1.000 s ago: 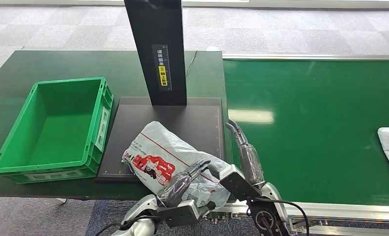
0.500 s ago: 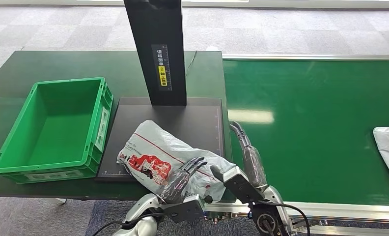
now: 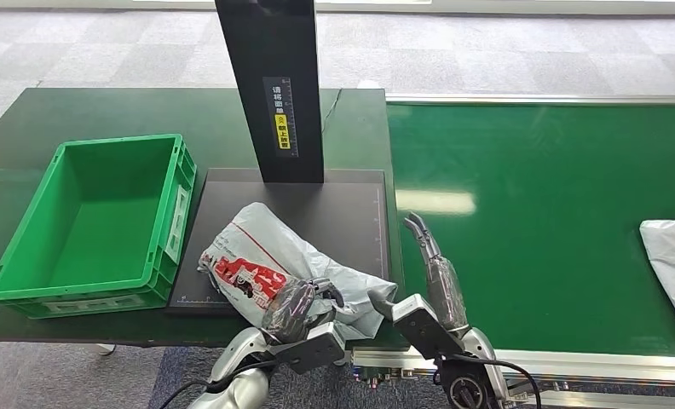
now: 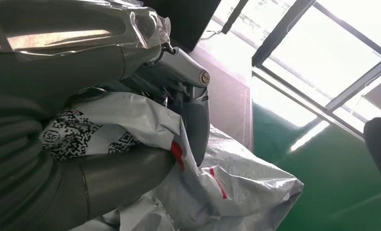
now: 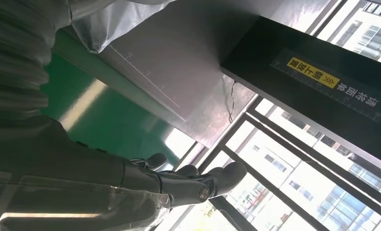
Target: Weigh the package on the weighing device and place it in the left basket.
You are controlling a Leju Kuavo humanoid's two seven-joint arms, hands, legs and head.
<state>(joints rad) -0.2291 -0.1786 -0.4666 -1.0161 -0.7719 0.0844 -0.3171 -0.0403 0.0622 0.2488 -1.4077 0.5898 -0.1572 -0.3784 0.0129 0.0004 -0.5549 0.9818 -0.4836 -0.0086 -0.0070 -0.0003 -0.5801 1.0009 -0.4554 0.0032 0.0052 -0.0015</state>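
Note:
A white plastic package (image 3: 266, 260) with red print lies on the black weighing plate (image 3: 338, 209), its near end hanging over the plate's front edge. My left hand (image 3: 296, 308) grips that near end; in the left wrist view the thumb and fingers (image 4: 186, 96) pinch the package (image 4: 236, 187) by its QR label. To the right of the package my right hand (image 3: 434, 281) holds nothing, its fingers stretched out over the belt's edge. The right wrist view shows those straight fingers (image 5: 179, 180) apart from the package (image 5: 102, 19). The green basket (image 3: 172, 213) stands left of the plate.
The scale's black column (image 3: 274, 85) rises at the back of the plate. A green conveyor belt (image 3: 539, 196) runs on the right, with another white package (image 3: 673, 256) at its right edge. The dark green table (image 3: 104, 111) carries the basket and scale.
My left hand's fingers have curled onto the package, which has shifted left. The right hand has barely moved. The package on the belt has moved left.

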